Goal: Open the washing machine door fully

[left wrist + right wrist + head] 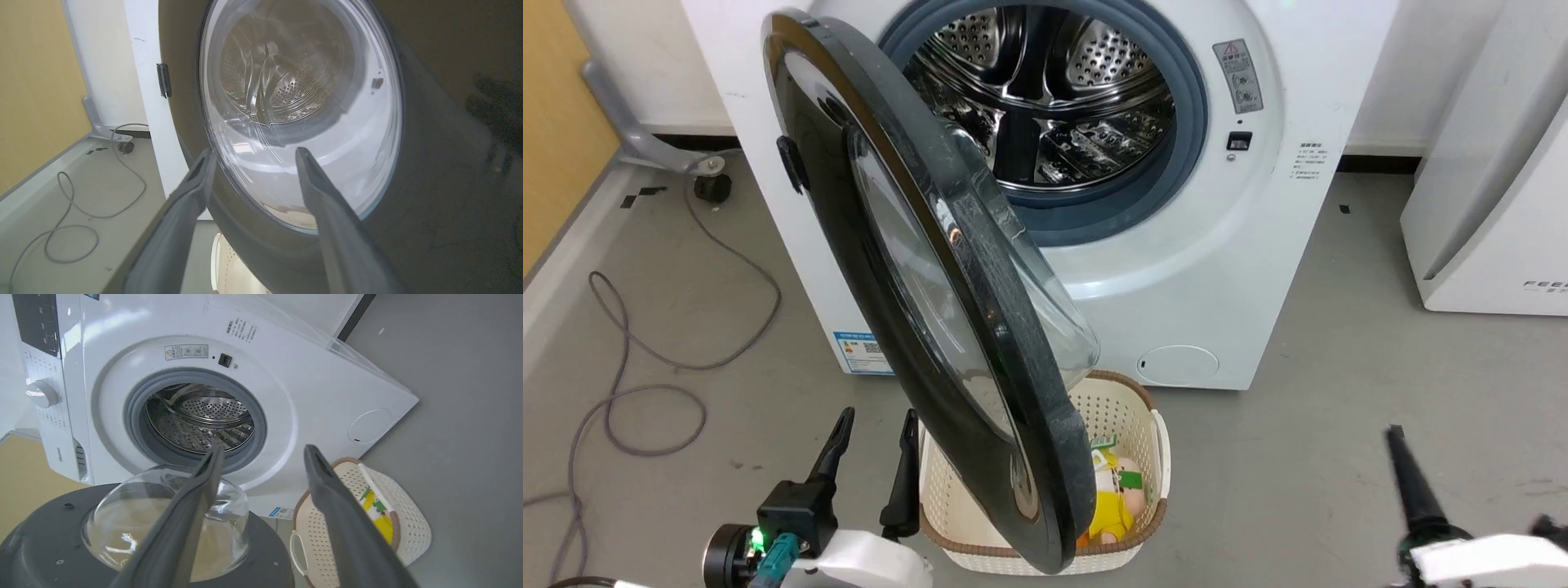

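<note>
The washing machine [1241,245] is a white front-loader, and its steel drum [1045,90] is exposed. The washing machine door [849,269] stands swung out about halfway, hinged on the left, its rim edge-on to the head view, its glass bowl [1054,318] facing the drum. My left gripper [874,445] is open, low at the left, just outside the door's glossy black front [429,163], with nothing between its fingers. My right gripper [261,451] is open and empty, looking over the door's matte back [265,555] toward the machine [306,388]. One right finger [1413,482] shows low at the right.
A cream laundry basket [1131,416] with a yellow toy sits on the floor under the door's lower edge. A grey cable [645,384] loops over the floor at the left. A second white appliance [1494,204] stands at the right. A caster foot [711,184] sits beside the machine's left.
</note>
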Motion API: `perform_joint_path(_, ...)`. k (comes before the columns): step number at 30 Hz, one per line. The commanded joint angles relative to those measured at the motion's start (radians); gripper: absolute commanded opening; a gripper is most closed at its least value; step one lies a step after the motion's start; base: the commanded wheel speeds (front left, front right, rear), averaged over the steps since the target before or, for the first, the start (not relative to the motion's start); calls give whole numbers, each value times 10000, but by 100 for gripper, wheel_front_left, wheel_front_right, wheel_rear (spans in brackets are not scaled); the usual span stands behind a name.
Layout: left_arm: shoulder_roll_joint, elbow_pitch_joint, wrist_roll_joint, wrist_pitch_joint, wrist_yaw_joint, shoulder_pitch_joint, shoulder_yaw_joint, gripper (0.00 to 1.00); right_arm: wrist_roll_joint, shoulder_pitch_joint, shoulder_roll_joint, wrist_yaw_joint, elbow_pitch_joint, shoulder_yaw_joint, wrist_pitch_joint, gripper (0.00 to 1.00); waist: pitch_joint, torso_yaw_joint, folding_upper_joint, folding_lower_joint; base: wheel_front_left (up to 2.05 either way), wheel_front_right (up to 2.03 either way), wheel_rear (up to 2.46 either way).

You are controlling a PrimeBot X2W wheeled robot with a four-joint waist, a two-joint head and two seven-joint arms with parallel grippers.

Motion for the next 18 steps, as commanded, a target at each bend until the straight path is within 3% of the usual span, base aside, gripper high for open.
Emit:
perform_joint_path(1, 16, 18, 40, -55, -17, 136, 30, 100, -633, 122, 84, -6, 277, -422, -82, 100, -37, -36, 0, 0, 0, 0, 0)
perform_joint_path(5, 16, 29, 38, -55, -8, 177, 108, 100, -3781, 179, 805, -6, 447, -2727, -99, 100, -64, -107, 0, 0, 0, 0, 0)
perform_joint_path(9, 16, 31, 27, -55, 10, 158, 162, 100, -8152, 406, 1572, -6, -584, -4292, -102, 100, -51, -138, 0, 0, 0, 0, 0)
perform_joint_path(14, 16, 18, 18, -55, 43, 131, 226, 100, -12221, 877, 2359, -6, -2129, -4591, -103, 100, -34, -172, 0, 0, 0, 0, 0)
perform_joint_path(18, 16, 9, 43, -55, 54, 116, 277, 100, -13910, 1295, 2578, -6, -2996, -4218, 87, 100, -8, -214, 0, 0, 0, 0, 0)
